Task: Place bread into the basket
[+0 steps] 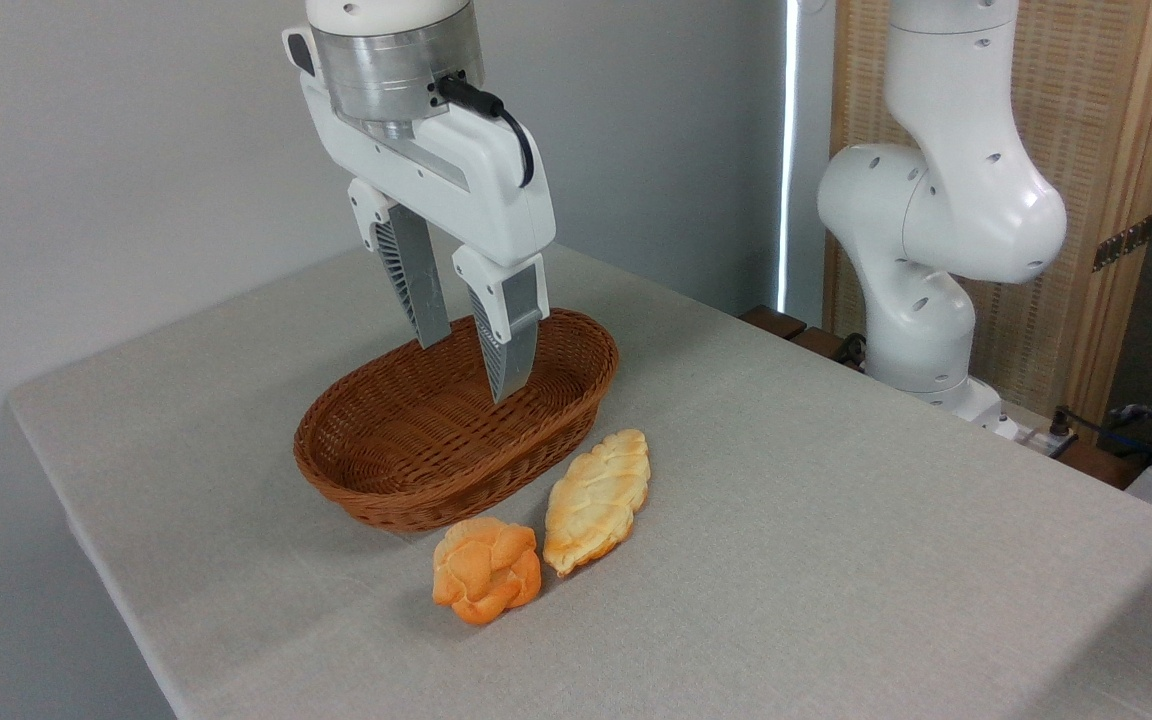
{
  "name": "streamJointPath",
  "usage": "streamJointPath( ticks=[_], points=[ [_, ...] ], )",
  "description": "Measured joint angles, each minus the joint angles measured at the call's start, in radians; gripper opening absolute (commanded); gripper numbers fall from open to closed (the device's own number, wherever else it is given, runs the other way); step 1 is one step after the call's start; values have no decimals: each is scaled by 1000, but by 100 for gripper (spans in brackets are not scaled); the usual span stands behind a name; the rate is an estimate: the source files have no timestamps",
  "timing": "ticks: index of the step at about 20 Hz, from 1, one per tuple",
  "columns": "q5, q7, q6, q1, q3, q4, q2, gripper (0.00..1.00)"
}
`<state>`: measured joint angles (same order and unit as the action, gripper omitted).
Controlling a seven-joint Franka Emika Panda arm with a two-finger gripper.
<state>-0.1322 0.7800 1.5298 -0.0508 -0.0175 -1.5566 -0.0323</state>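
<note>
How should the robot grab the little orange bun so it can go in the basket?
Probably from straight above, closing on the middle of the bun. It sits flat on the table, round and knobbly, so its two side bulges give the fingers something to squeeze. The open gripper hangs over the basket. The paler loaf lies close on the right, so the fingers may fit better front and back.

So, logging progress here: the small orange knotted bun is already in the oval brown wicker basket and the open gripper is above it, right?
Not quite. The camera view shows the small orange knotted bun on the table, in front of the empty oval brown wicker basket. The gripper is open above the basket.
</note>
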Motion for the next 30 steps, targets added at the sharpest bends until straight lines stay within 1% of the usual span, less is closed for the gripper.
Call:
streamJointPath(
  ticks=[6, 11, 13, 15, 18, 21, 24, 28, 30],
  points=[
    [0, 18, -27, 0, -1, 0, 0, 100],
    [0, 98, -25, -2, -1, -1, 0, 100],
    [0, 140, 12, -4, -1, -12, -2, 100],
    [3, 179, 79, -8, 1, -41, -7, 100],
    [48, 233, 119, -13, 2, -83, -18, 100],
    [69, 276, 150, -13, 2, -123, -30, 100],
    [76, 280, 179, -13, 0, -141, -47, 100],
    [106, 280, 186, -12, -4, -143, -65, 100],
    [112, 283, 186, -1, -6, -148, -80, 100]
  ],
)
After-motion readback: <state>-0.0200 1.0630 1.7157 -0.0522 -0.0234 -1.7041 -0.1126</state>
